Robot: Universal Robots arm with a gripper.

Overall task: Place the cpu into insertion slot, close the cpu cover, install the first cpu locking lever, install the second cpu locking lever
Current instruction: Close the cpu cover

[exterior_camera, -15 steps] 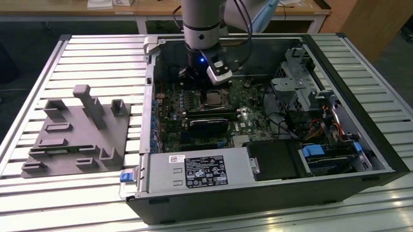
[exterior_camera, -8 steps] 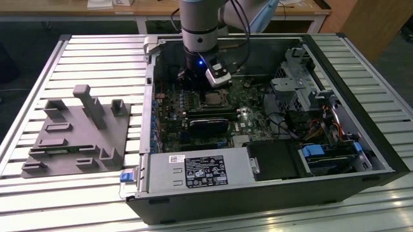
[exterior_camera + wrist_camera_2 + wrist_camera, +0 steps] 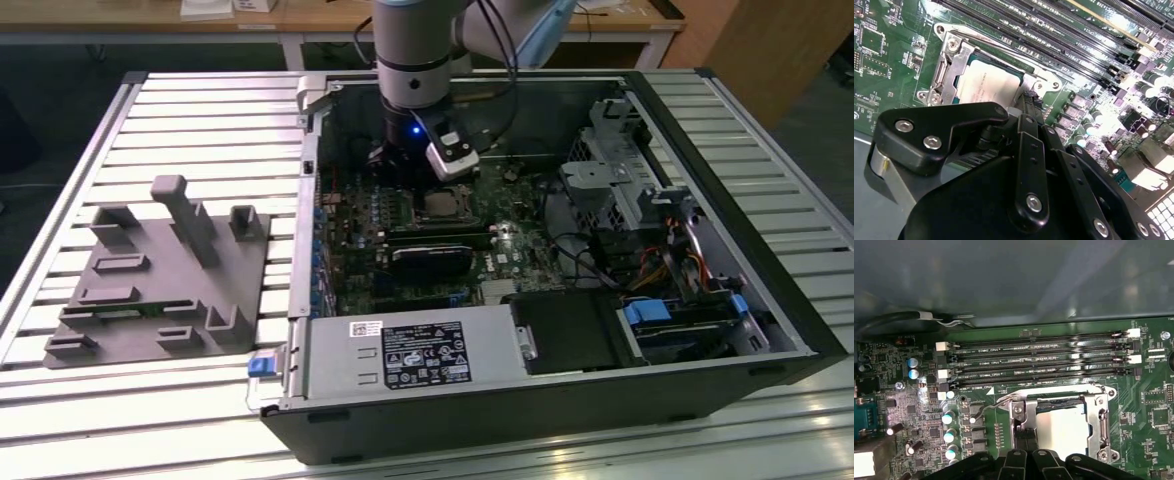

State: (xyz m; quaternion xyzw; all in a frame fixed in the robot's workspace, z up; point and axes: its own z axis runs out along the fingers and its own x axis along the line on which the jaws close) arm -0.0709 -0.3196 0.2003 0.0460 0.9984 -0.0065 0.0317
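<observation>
Your cpu (image 3: 1061, 429) lies flat in the slot (image 3: 1061, 404), pale face up. It is square, so no side is the long one. Its edges run square with the memory slots (image 3: 1039, 365) just beside the socket. The cover (image 3: 1102, 427) is down over it, its grey frame lying around the chip's rim and the face showing through the cut-out. In the second wrist view you see the same chip (image 3: 988, 87) under the frame (image 3: 951, 70).

One wire lever (image 3: 1054, 390) runs along the socket side nearest the memory slots. A second lever (image 3: 988, 409) angles away from the socket corner, its tip out over the board (image 3: 1149, 390). You cannot tell from these pictures whether either is latched.

Your gripper (image 3: 1023, 435) is down at the socket's edge, at the end where that second lever starts. It looks drawn closed, the tips together, with nothing seen between them. In the second wrist view the gripper (image 3: 1026, 102) meets the corner of the frame.

In the exterior view the arm (image 3: 414, 60) comes straight down into the open case (image 3: 747, 250), its wrist upright over the board. The case lies on a slatted table (image 3: 200, 110), with a grey fixture (image 3: 160, 270) at the exterior view's left.
</observation>
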